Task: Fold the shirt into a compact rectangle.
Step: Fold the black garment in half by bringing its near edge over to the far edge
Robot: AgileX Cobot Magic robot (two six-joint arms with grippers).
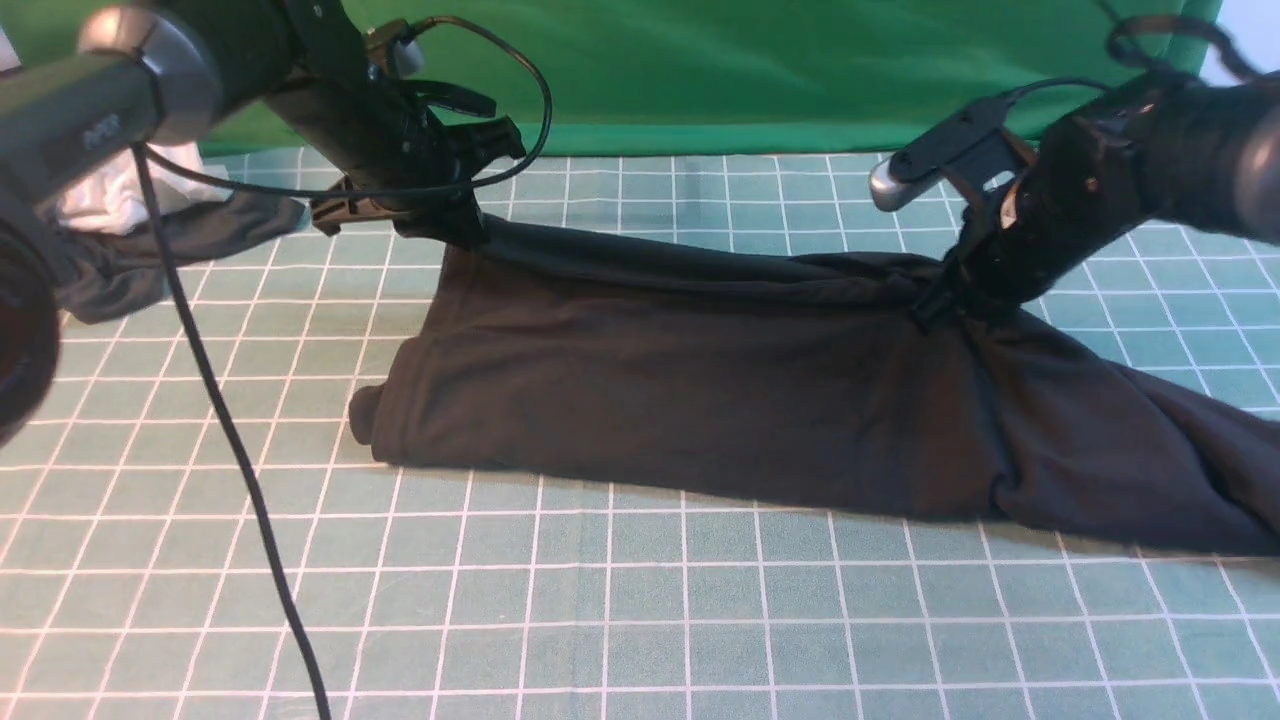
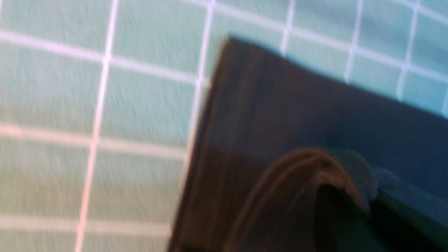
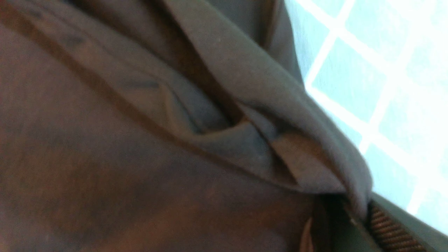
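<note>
Front view: the black shirt [image 1: 680, 390] spreads from nine o'clock past the frame at three, its far edge drawn up. My right gripper [image 1: 950, 300] pinches that edge at two o'clock; my left gripper [image 1: 465, 225] clenches its corner at eleven. I judge the folding to be early: one fold is under way, and sleeves and the compact rectangle remain undone.

— Spotting any readable words, labels or numbers?
— Reading none for certain; only making out small, blurred lettering [image 1: 101, 131] on the left arm [image 1: 45, 150], showing near the surface's [image 1: 640, 620] far left corner.
</note>
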